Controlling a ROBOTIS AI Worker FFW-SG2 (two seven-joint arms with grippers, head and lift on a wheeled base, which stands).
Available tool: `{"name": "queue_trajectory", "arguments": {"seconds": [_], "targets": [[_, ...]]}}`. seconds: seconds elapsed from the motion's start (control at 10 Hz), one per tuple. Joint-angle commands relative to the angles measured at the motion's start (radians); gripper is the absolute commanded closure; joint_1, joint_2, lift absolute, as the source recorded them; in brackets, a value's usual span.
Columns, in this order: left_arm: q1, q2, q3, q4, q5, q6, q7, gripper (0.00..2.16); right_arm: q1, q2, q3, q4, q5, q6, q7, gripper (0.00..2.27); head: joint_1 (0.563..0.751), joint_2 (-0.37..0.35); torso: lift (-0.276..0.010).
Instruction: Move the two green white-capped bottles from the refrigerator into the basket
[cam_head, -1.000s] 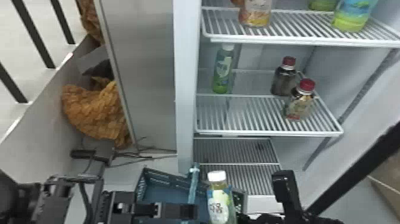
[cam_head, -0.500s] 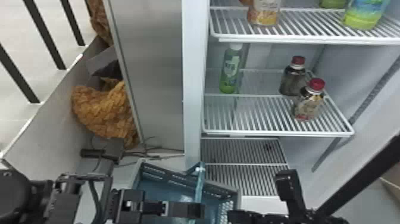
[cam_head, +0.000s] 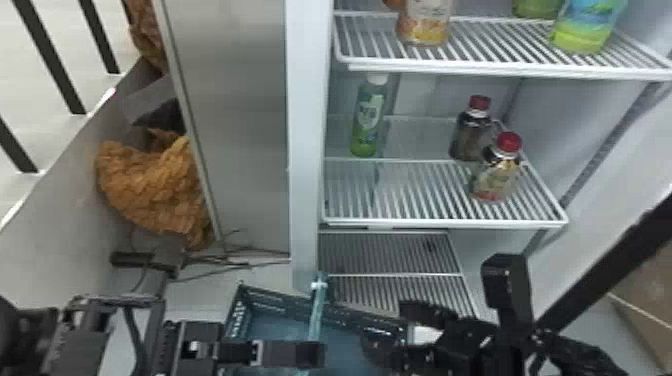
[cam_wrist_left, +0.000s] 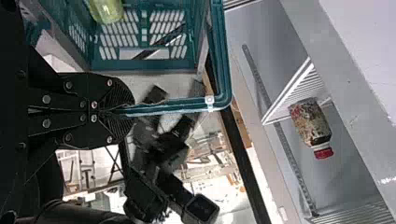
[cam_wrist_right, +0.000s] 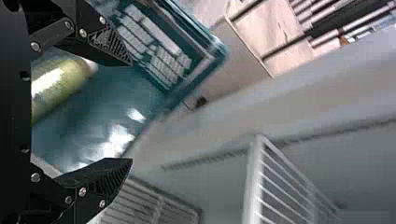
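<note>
One green white-capped bottle (cam_head: 367, 117) stands on the middle refrigerator shelf at its left side. Another, yellow-green with a white cap, lies in the blue-green basket (cam_head: 280, 295); this bottle (cam_wrist_right: 58, 86) is partly behind the right gripper's frame in the right wrist view. My left gripper (cam_head: 317, 350) is at the basket; in its wrist view the left gripper (cam_wrist_left: 122, 112) is shut on the basket's rim (cam_wrist_left: 163, 108). Over the basket's right part is my right gripper (cam_head: 395, 330). In its wrist view the right gripper (cam_wrist_right: 130, 112) has its fingers wide apart, nothing held.
Two red-capped bottles (cam_head: 495, 170) stand on the right of the same shelf (cam_head: 425, 190). An orange-labelled bottle (cam_head: 425, 22) and green bottles are on the shelf above. The refrigerator's pale left frame (cam_head: 310, 150) rises beside the shelves, and a black bar slants past the right arm.
The white-capped bottle seen at the right gripper a second ago is down in the basket, let go. The right gripper has since risen. The head view has swayed slightly.
</note>
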Motion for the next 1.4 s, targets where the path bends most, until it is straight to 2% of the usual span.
{"name": "queue_trajectory", "arguments": {"seconds": [0.0, 0.2, 0.7, 0.9, 1.1, 1.3], "targets": [[0.001, 0.000, 0.001, 0.000, 0.002, 0.001, -0.001, 1.16, 0.017, 0.015, -0.038, -0.036, 0.041, -0.080, -0.018, 0.35, 0.695, -0.115, -0.263], [0.003, 0.000, 0.001, 0.000, 0.004, 0.001, 0.000, 1.16, 0.032, 0.035, -0.066, 0.001, 0.031, -0.242, -0.060, 0.35, 0.695, -0.165, -0.263], [0.001, 0.000, -0.001, 0.000, 0.012, 0.001, -0.001, 1.16, 0.037, 0.072, -0.066, 0.151, 0.001, -0.718, -0.176, 0.37, 0.695, -0.185, -0.263], [0.001, 0.000, -0.001, 0.000, 0.014, 0.001, -0.001, 1.16, 0.034, 0.076, -0.060, 0.175, -0.011, -0.792, -0.213, 0.36, 0.695, -0.192, -0.263], [0.001, 0.000, -0.001, 0.000, 0.014, 0.001, -0.001, 1.16, 0.012, 0.079, -0.032, 0.249, -0.023, -0.885, -0.267, 0.36, 0.695, -0.198, -0.263], [-0.004, 0.000, -0.007, 0.000, 0.014, 0.001, -0.001, 1.16, -0.052, 0.078, 0.041, 0.376, -0.063, -1.037, -0.339, 0.36, 0.695, -0.193, -0.263]]}}
